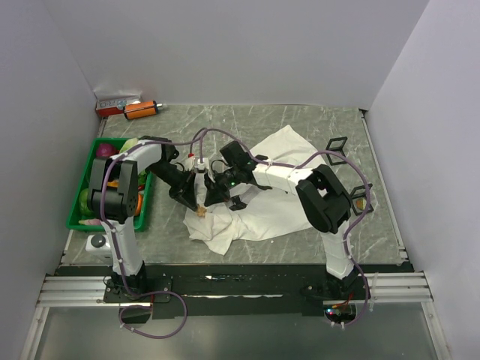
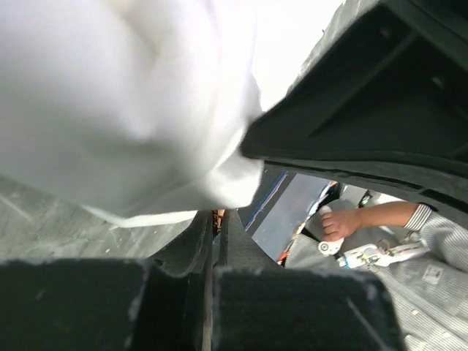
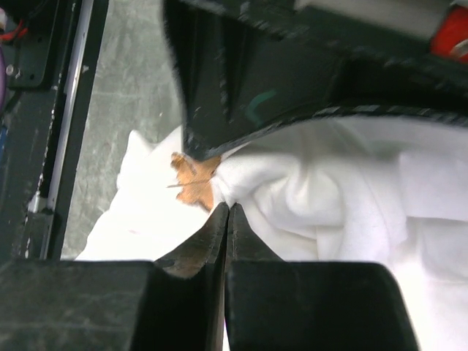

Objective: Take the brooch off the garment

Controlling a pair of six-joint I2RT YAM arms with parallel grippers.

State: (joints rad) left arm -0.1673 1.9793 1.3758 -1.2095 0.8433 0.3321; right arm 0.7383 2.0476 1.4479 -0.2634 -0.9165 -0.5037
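Note:
The white garment (image 1: 285, 187) lies crumpled on the grey table. The brooch (image 1: 201, 211), a tiny orange-gold trinket, sits on the garment's front-left fold. In the right wrist view the brooch (image 3: 191, 183) lies just left of my fingertips, partly under the other gripper's black tip. My left gripper (image 1: 196, 202) is shut, with an orange sliver of the brooch (image 2: 217, 213) showing at its jaw tips (image 2: 218, 219). My right gripper (image 1: 213, 196) is shut on a pinch of garment cloth (image 3: 307, 190) right beside the brooch (image 3: 228, 208).
A green basket (image 1: 79, 196) of vegetables stands at the left. An orange-and-black cylinder (image 1: 142, 109) and a red-white box (image 1: 112, 102) lie at the back left. Two small black frames (image 1: 337, 145) (image 1: 361, 201) lie by the garment's right side. A person's hand (image 2: 340, 223) shows beyond the table.

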